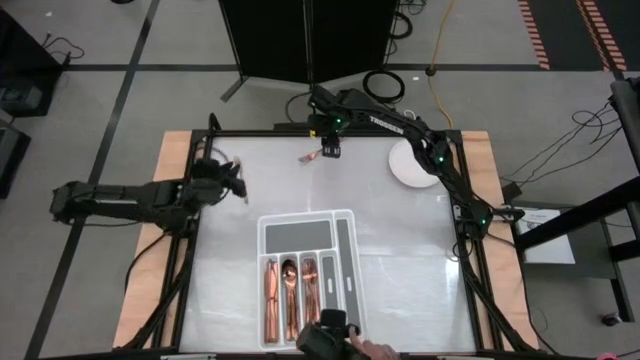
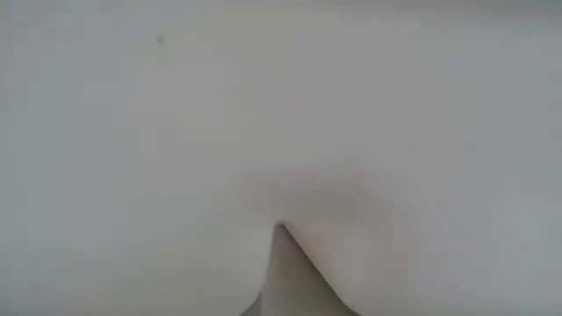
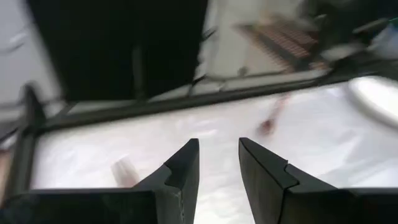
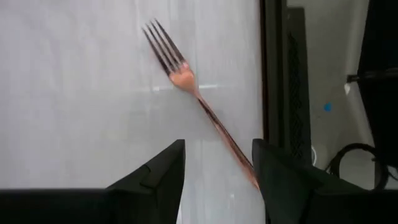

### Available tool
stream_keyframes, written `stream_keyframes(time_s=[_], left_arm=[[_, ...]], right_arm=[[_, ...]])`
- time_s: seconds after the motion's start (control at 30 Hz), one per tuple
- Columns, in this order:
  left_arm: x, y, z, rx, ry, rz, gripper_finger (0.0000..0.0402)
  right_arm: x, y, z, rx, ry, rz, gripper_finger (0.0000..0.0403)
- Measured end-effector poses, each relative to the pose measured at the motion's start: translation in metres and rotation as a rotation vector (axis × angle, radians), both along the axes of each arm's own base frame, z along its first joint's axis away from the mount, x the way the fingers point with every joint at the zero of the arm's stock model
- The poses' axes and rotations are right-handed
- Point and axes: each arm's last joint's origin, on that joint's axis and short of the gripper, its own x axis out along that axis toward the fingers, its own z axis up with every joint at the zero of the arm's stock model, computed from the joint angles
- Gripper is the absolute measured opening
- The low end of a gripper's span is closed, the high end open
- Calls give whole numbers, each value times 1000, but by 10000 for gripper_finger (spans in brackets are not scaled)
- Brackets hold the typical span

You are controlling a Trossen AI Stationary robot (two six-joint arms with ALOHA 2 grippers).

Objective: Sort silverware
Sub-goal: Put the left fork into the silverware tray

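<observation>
**Copper fork on the table below the right hand, tray partly filled**

Seen from above, a white table holds a white divided tray near its front edge. Three of the tray's long slots hold copper silverware; the wide slot across the top and the narrow slots on the right side look bare. A round white plate sits near the far right corner.

The right wrist view gives detail the overhead view lacks: a copper fork lies flat on the table near the far edge, its handle running toward the black frame rail. The right hand hangs above it with its fingers apart and nothing between them. From above, that arm reaches along the far edge from the right.

The left arm stretches in from the left side. Its wrist view shows the left hand with a narrow gap between its fingers, gripping nothing, and the fork as a blur farther off.

The low view is a pale blur and shows nothing recognisable.
</observation>
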Motion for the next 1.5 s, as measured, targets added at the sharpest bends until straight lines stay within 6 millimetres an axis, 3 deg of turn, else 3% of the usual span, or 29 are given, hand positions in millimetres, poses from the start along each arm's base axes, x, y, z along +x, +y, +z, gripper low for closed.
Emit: stream_keyframes(time_s=[0.2,0.4,0.57,1.1,1.37,1.5], left_arm=[[9,35,-23,-260,111,137,114],[14,67,-46,-423,171,235,114],[18,77,-61,-534,176,278,114],[33,86,-95,-608,238,355,114],[38,89,-105,-608,259,362,113],[39,88,-105,-608,266,356,87]], right_arm=[[-3,31,41,-10,-51,28,178],[-4,61,64,45,-79,89,178],[-7,75,64,97,-19,112,178],[-19,80,60,166,98,87,178],[-22,81,60,181,127,84,178],[-22,81,60,184,129,79,178]])
